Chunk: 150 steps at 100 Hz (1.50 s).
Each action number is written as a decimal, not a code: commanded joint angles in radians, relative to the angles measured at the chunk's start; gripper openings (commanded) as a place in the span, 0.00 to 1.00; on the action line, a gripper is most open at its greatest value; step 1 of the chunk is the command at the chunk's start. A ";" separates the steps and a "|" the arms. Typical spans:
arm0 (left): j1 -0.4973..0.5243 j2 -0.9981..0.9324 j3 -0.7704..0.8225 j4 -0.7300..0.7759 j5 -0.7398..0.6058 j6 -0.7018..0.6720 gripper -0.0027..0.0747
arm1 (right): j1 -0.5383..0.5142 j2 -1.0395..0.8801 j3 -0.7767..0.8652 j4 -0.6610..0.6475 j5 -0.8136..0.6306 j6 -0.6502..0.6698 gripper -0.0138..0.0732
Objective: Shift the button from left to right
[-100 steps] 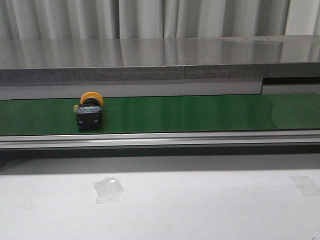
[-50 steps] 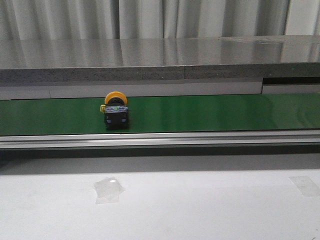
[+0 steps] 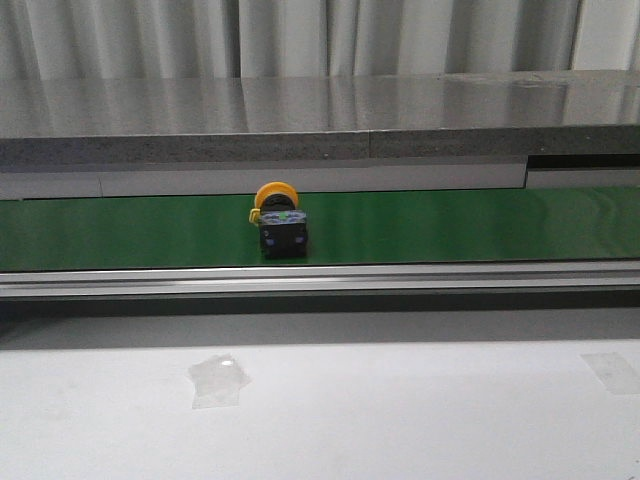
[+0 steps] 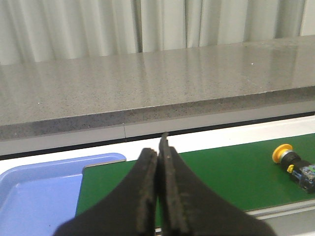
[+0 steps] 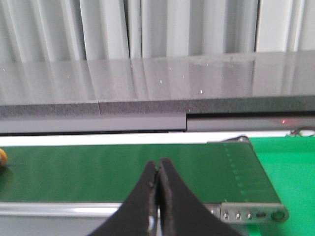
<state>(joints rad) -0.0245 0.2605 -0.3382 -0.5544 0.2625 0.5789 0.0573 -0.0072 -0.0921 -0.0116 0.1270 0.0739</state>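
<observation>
- Presently the button (image 3: 279, 222) lies on its side on the green belt (image 3: 450, 225), left of the belt's middle in the front view; orange-yellow cap toward the back, black body toward the camera, small blue and white marks on the near face.
- Nothing touches the button; no arm shows in the front view.
- Left gripper (image 4: 158, 162): black fingers pressed together, nothing between them. It sits back in front of the belt's left part, well apart from the button (image 4: 294, 161), which shows far off to one side in this wrist view.
- Blue tray (image 4: 34, 189) lies just beside the belt's left end, ahead and to the left of the left gripper's fingers.
- Right gripper (image 5: 158, 178): fingers likewise closed on nothing, held back in front of the belt close to its right end.
- Only a sliver of orange-yellow cap (image 5: 2, 159) shows at the edge of the right wrist view, well apart from that gripper.
- Grey stone-look shelf (image 3: 320, 115) runs behind the belt; pale curtains behind that.
- Metal rail (image 3: 320, 278) borders the belt's near side; a scrap of clear tape (image 3: 218, 378) on the white table in front.
</observation>
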 commanded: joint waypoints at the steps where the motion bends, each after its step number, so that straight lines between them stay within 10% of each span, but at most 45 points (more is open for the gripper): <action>1: -0.007 0.008 -0.028 -0.020 -0.073 -0.011 0.01 | -0.007 0.046 -0.106 -0.002 0.004 -0.002 0.08; 49: -0.007 0.008 -0.028 -0.020 -0.073 -0.011 0.01 | -0.007 0.510 -0.567 -0.002 0.503 -0.002 0.08; 102: -0.007 0.008 -0.028 -0.020 -0.073 -0.011 0.01 | -0.007 0.731 -0.672 0.002 0.555 -0.002 0.10; 150: -0.007 0.008 -0.028 -0.020 -0.073 -0.011 0.01 | -0.007 0.732 -0.672 0.117 0.500 -0.002 0.82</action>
<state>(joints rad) -0.0245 0.2605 -0.3382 -0.5544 0.2625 0.5789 0.0573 0.7215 -0.7281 0.0723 0.7226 0.0739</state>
